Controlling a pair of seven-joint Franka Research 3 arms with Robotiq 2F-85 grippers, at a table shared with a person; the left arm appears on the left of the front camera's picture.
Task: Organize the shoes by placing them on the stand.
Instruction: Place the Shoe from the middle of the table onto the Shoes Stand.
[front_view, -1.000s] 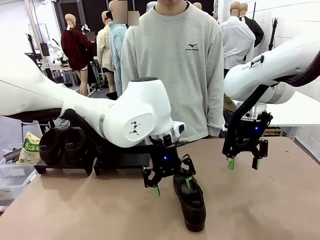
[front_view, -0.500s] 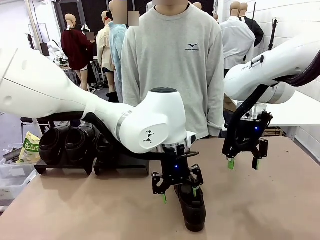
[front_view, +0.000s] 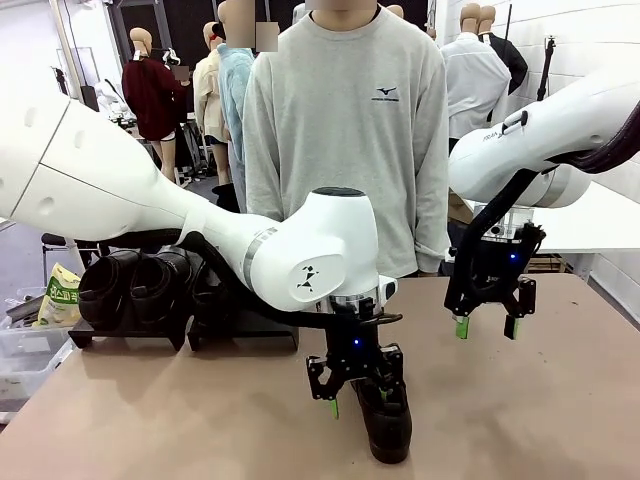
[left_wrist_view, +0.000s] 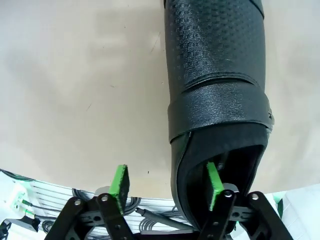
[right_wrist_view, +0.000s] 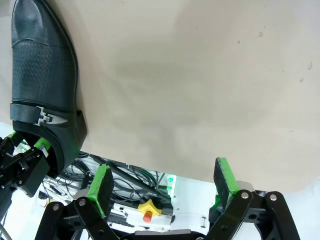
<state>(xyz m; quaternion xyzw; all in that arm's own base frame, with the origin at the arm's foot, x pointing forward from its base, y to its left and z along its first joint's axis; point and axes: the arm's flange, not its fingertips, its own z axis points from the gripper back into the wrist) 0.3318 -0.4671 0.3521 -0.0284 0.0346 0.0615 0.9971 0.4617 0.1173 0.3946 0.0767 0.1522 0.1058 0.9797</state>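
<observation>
One black shoe (front_view: 388, 428) lies on the table's near middle, toe toward the far side. In the left wrist view the same shoe (left_wrist_view: 215, 85) has a strap across its top. My left gripper (front_view: 357, 400) is low over its heel end, jaws open and straddling the shoe's side wall. One green pad (left_wrist_view: 214, 184) is inside the shoe's opening, and the other pad (left_wrist_view: 119, 181) is outside with a gap to the wall. More black shoes (front_view: 128, 288) sit on the low black stand (front_view: 245, 326) at the left. My right gripper (front_view: 488, 325) hangs open above the table, holding nothing.
A person in a grey sweatshirt (front_view: 350, 140) stands at the far side of the table. In the right wrist view the shoe (right_wrist_view: 44, 75) lies upper left, above my open right gripper (right_wrist_view: 164, 182), with bare tabletop (right_wrist_view: 200, 90) to its right.
My left gripper has moved right and down onto the shoe's heel end, one finger going into the opening, and its jaws have narrowed a little. The right arm has not moved.
</observation>
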